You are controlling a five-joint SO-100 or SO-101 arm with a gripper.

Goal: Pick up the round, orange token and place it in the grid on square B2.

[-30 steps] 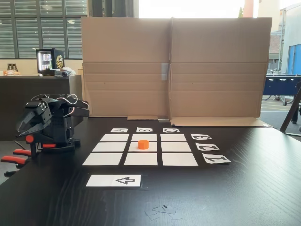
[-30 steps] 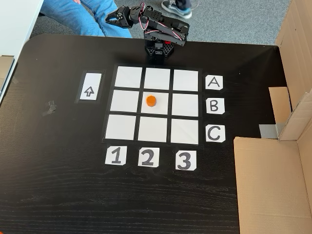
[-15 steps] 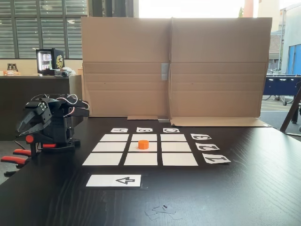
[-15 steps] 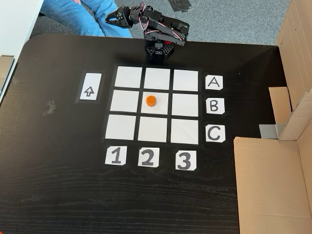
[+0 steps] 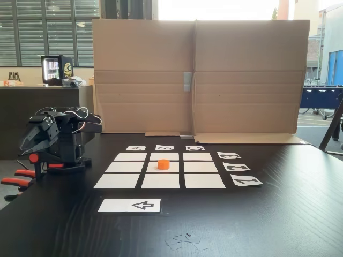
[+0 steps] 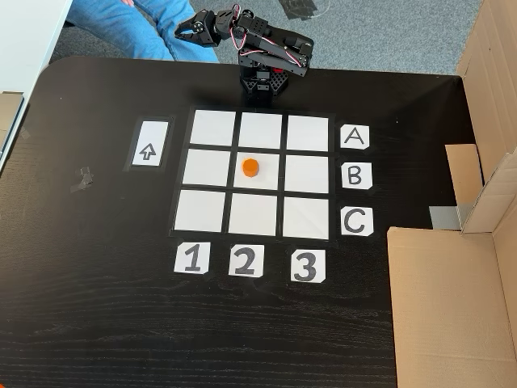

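Low in a fixed view, your arrow strip lies nearest the lens. Above it, mid-frame, sits the grid — the round, orange token rests on square B2, upright and inside its edges. At upper centre of a fixed view, your arm folds at the table's rim; the gripper holds nothing — whether its fingers are parted, you cannot tell. The cardboard screen stands farthest.

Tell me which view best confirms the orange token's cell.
The fixed view looking down: the orange token sits in the grid's centre cell, row B, column 2. The low fixed view shows it foreshortened, with sideways labels.
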